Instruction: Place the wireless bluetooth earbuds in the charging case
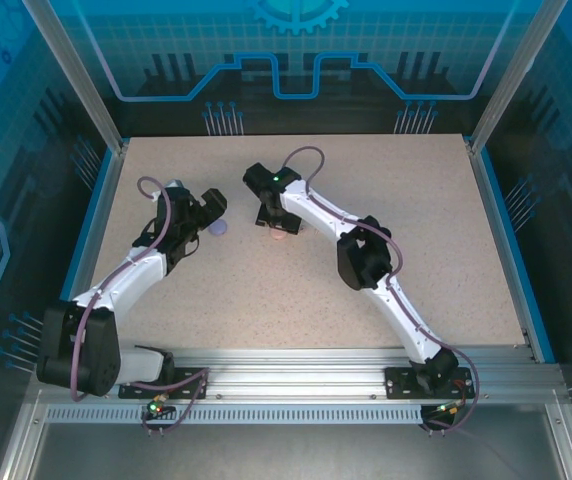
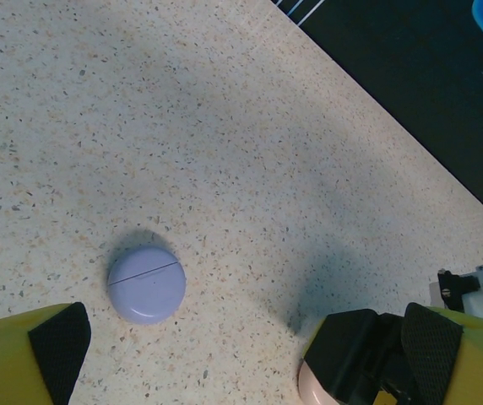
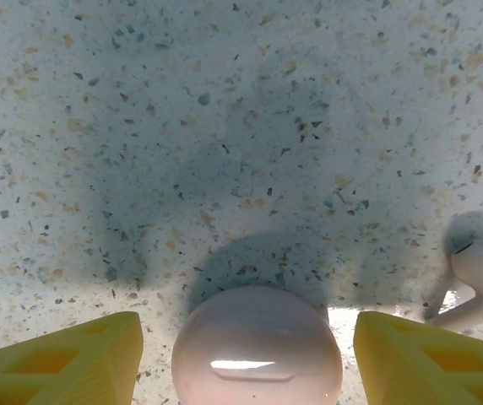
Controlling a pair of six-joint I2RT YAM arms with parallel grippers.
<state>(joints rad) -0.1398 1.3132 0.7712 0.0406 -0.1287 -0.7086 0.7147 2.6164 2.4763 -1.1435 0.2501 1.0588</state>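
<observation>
Right between the right gripper's (image 3: pixel 248 329) yellow fingers (image 3: pixel 64 359) sits the pink case (image 3: pixel 257 348), round and glossy. The jaws are parted around it, and a sliver of speckled table (image 3: pixel 225 126) shows on either side, so there's no squeeze on it, just a straddle. Outside the finger on the right of that wrist view, a little ahead of its tip, a white earbud (image 3: pixel 480 278) lies on the table, apart from the case.

Over at the left gripper (image 2: pixel 246 337), the jaws are spread wide and carrying nothing. Ahead of it, nearer the finger on the left of its view, rests the lilac case (image 2: pixel 146 284), lid down with a seam line across its top, touching neither pad. From above, both grippers hover close together mid-table, each right by its own case, with the lilac one just beside the left gripper's tips.
</observation>
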